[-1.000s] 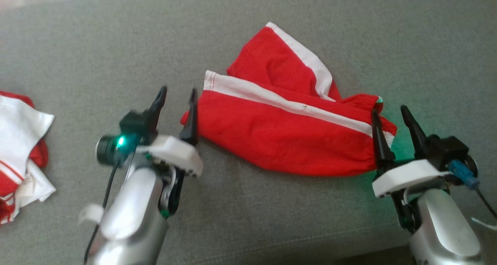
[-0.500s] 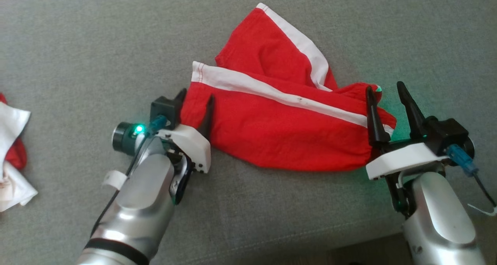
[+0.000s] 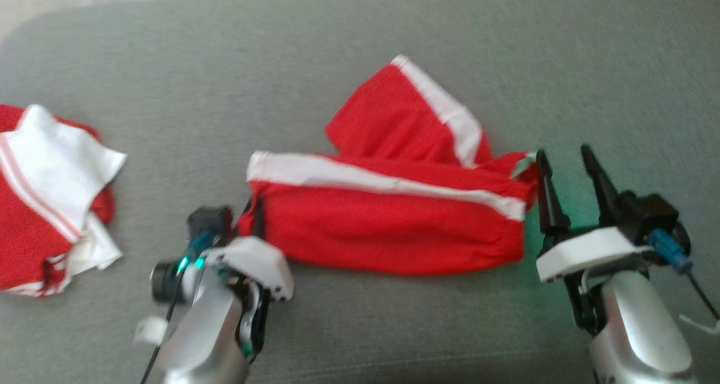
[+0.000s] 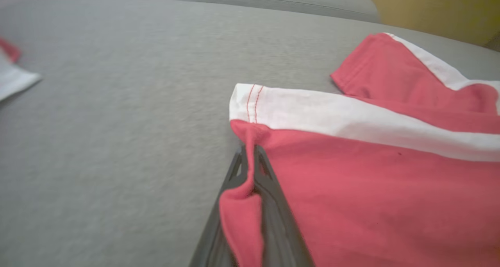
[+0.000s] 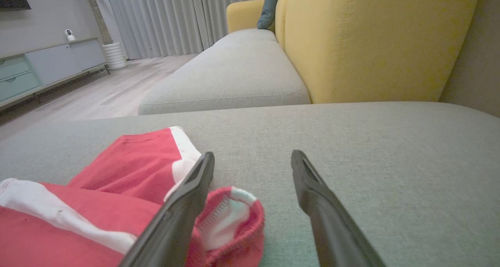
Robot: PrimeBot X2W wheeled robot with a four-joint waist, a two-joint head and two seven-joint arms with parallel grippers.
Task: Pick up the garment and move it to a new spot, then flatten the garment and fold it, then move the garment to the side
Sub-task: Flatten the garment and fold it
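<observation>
likely flatten step. left tool [image 4: 248, 153] pinches garment [image 3: 394, 232] at left corner; right tool [image 3: 562, 156] spread at right end. next: right tool should grip that end.

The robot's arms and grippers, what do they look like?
Both arms have rounded silver forearms and white wrist plates. The left gripper and right gripper each have two long, pointed black fingers. A green light glows by the left wrist; a blue plug with a black cable sits at the right.
</observation>
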